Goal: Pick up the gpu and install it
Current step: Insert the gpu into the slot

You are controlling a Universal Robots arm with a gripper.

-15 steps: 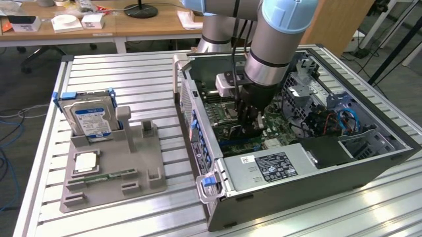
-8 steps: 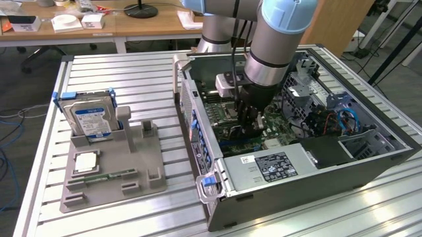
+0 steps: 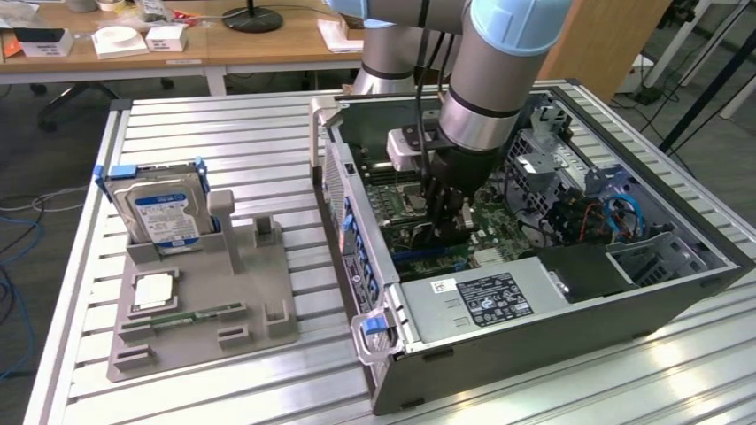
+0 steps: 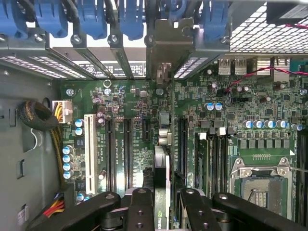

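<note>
The gpu (image 4: pixel 161 166) shows edge-on as a thin dark card running away from the wrist. Its silvery end bracket (image 4: pixel 166 48) stands at the case's rear slot openings, among the blue latches. My gripper (image 4: pixel 161 208) is shut on the card, with one black finger (image 4: pixel 140 207) on each side of it. The card hangs over the green motherboard (image 4: pixel 125 96), in line with the long expansion slots (image 4: pixel 127 149); I cannot tell whether it touches one. In the exterior view the gripper (image 3: pixel 447 217) reaches down inside the open computer case (image 3: pixel 543 354), low over the board.
A hard drive (image 3: pixel 165 212) with a blue-white label stands in a grey fixture (image 3: pixel 201 341) at the exterior view's left, with a green memory stick (image 3: pixel 195 314) lying on it. Inside the case are the power supply (image 3: pixel 484 297), the drive cage (image 3: pixel 661 257) and the CPU socket (image 4: pixel 262 185).
</note>
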